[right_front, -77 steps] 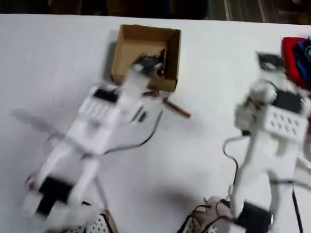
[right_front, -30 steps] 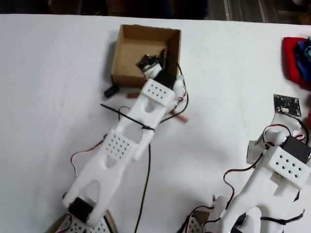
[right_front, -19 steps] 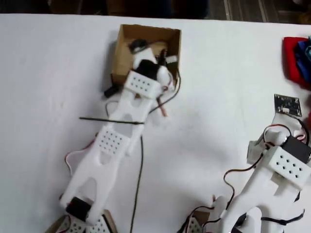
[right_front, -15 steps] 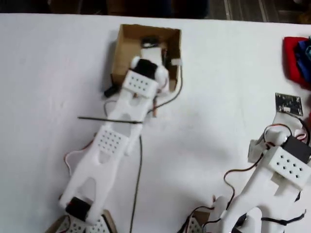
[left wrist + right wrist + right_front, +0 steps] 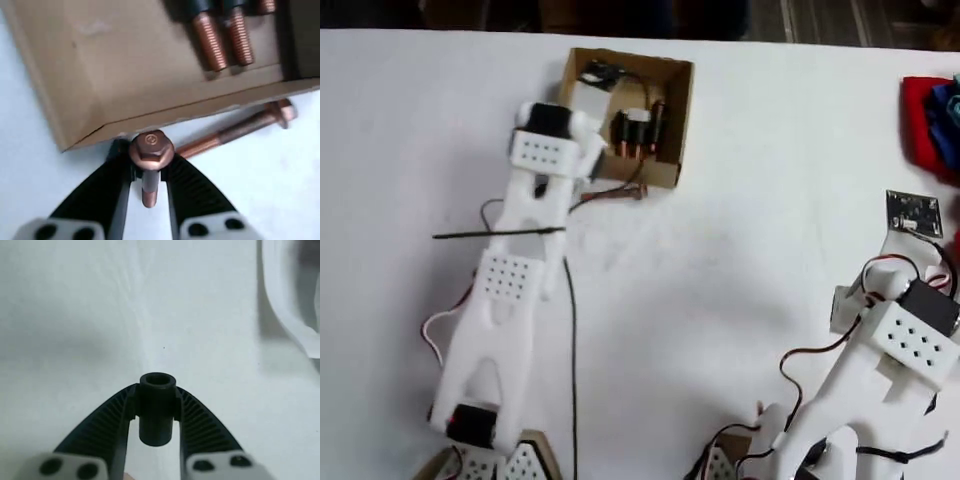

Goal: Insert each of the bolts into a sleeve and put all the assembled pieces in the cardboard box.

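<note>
Bolt (image 5: 150, 149) tight between left jaws beside cardboard box (image 5: 100, 65), sleeve (image 5: 156, 410) tight between right jaws

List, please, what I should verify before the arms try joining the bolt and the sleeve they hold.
1. Grip on the bolt: ok; the left gripper pinches it just under the head.
2. Grip on the sleeve: ok; the right gripper clamps it, bore open.
3. Held bolt clear of the cardboard box: cannot tell; its head sits by the box's corner.
4. Held bolt clear of the loose bolt: cannot tell; they lie close.
5. Bolt lined up with sleeve: not ok; the arms are far apart.
6. The finished pieces inside the box: ok.
</note>
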